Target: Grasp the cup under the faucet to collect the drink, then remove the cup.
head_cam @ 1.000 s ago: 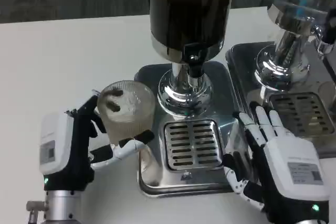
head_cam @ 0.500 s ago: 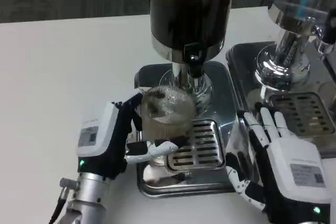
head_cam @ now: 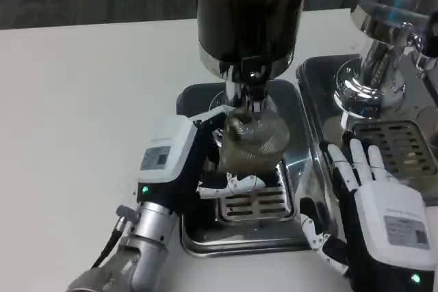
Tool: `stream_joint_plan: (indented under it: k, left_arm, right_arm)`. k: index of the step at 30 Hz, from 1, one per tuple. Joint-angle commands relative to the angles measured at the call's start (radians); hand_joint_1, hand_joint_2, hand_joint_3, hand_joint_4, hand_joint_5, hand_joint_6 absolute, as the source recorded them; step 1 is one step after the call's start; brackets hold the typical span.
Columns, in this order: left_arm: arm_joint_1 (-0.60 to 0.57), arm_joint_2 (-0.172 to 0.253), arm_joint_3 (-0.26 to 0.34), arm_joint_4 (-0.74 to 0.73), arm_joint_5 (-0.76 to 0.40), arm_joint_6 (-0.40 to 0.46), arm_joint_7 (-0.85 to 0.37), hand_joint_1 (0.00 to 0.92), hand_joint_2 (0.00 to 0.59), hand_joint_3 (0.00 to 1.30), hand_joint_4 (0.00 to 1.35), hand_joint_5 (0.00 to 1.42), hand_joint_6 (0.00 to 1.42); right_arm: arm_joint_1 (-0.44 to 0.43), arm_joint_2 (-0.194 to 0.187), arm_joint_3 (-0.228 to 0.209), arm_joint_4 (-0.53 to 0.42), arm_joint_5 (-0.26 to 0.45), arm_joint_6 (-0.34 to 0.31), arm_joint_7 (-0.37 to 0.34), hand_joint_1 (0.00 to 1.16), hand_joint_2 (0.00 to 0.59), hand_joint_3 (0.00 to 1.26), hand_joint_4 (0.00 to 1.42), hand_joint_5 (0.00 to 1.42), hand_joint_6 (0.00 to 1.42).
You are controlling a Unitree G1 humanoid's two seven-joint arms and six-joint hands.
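Compared with half a second ago, we see that the left hand (head_cam: pixel 188 162) has carried the clear ribbed plastic cup (head_cam: pixel 254 143) further to the right, from the left edge of the drip grate to a place directly below the black faucet (head_cam: pixel 252 80) of the dark drink dispenser (head_cam: pixel 250 11). One second ago the cup was still over the white table (head_cam: pixel 82 100), left of the tray. The left forearm (head_cam: pixel 140 254) has also come further into the picture from below.

Now the left hand grasps the cup: its black and white fingers (head_cam: pixel 236 184) wrap around the lower front of the cup, and the white back of the hand is turned to the left. The cup stands upright or nearly so, above the slotted metal drip grate (head_cam: pixel 254 200) in the shiny steel tray (head_cam: pixel 233 241). We cannot tell if its bottom touches the grate, because the fingers hide it. The mouth of the cup is close under the faucet.

The right hand (head_cam: pixel 373 203) has stayed almost in the same place, at the right edge of the tray, between this dispenser and the second chrome dispenser (head_cam: pixel 383 46) on the right. Its fingers are straight and spread apart, and it holds nothing.
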Motion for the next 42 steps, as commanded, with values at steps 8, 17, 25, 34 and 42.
stream_joint_plan:
  k: [8, 17, 25, 34, 42]
  left_arm:
    - [-0.045, -0.014, -0.032, 0.052, -0.018, 0.038, -0.065, 0.726, 0.004, 0.60, 0.76, 0.94, 1.13]
    - [-0.002, 0.029, -0.026, 0.051, -0.041, -0.028, -0.091, 0.182, 0.046, 0.42, 0.63, 0.93, 1.00]
    - [-0.004, 0.040, -0.014, 0.050, -0.066, -0.040, -0.125, 0.048, 0.007, 0.23, 0.34, 0.79, 0.82]
    - [0.014, 0.073, -0.009, 0.014, -0.079, -0.074, -0.119, 0.000, 0.000, 0.17, 0.26, 0.69, 0.70]
    - [0.073, 0.140, 0.037, -0.073, -0.103, -0.125, -0.113, 0.000, 0.000, 0.11, 0.14, 0.53, 0.49]
  right_arm:
    - [0.001, -0.001, -0.005, -0.001, 0.001, 0.001, -0.014, 0.50, 0.453, 0.13, 0.00, 0.00, 0.20]
    - [-0.017, -0.009, -0.011, 0.021, 0.018, -0.016, -0.011, 0.50, 0.453, 0.13, 0.00, 0.00, 0.20]
    - [-0.032, -0.010, -0.009, 0.035, 0.027, -0.024, -0.009, 0.50, 0.453, 0.13, 0.00, 0.00, 0.20]
    - [-0.030, -0.011, -0.016, 0.039, 0.032, -0.018, -0.016, 0.50, 0.453, 0.12, 0.00, 0.00, 0.19]
    - [-0.055, -0.041, -0.038, 0.043, 0.030, -0.013, 0.018, 0.47, 0.448, 0.08, 0.00, 0.00, 0.12]
